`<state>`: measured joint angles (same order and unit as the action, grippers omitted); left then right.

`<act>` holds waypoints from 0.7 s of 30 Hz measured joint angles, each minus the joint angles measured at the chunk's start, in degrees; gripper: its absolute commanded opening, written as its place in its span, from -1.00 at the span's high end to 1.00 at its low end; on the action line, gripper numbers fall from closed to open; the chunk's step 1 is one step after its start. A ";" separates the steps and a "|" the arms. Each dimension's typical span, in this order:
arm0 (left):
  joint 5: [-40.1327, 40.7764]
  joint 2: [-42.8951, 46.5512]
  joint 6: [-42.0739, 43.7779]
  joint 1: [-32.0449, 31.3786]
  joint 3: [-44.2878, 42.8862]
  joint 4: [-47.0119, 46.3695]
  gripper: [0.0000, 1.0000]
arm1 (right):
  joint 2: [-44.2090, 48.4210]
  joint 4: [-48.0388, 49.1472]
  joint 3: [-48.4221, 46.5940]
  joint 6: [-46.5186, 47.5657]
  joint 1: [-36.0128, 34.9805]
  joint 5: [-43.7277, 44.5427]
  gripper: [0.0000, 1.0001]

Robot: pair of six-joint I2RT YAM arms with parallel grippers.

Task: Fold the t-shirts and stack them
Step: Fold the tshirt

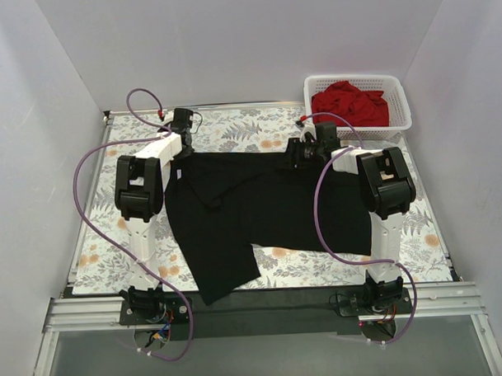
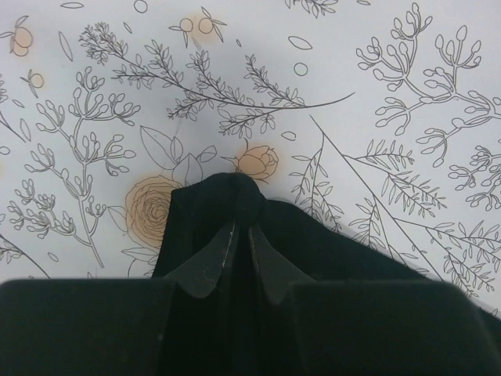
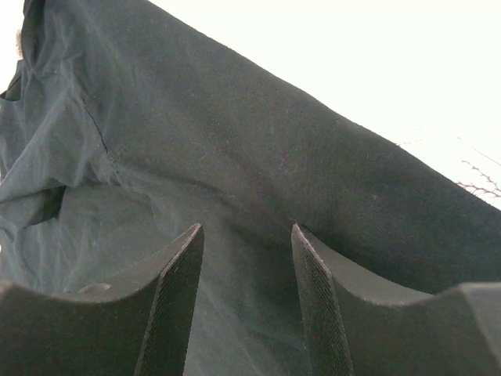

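Observation:
A black t-shirt lies spread across the flowered table, one part hanging toward the near edge. My left gripper is at the shirt's far left corner. In the left wrist view this gripper is shut on a fold of the black t-shirt, and a tuft of cloth pokes out past the tips. My right gripper is at the shirt's far edge, right of the middle. In its wrist view it stands open, fingers apart just over the black t-shirt. A red t-shirt lies crumpled in the basket.
A white lattice basket stands at the far right corner of the table. The flower-printed cloth covers the table, which white walls enclose on three sides. Purple cables loop off both arms.

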<state>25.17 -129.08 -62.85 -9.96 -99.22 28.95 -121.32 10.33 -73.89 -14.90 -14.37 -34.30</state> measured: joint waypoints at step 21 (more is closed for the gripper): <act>-30.93 7.96 -19.63 15.91 14.80 -8.46 0.61 | -0.02 1.22 1.40 -3.82 2.27 -2.45 0.03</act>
<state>-5.76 -121.12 -82.48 5.96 -84.42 20.49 -121.34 11.55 -72.49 -18.72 -12.10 -36.75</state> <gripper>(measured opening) 0.173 0.482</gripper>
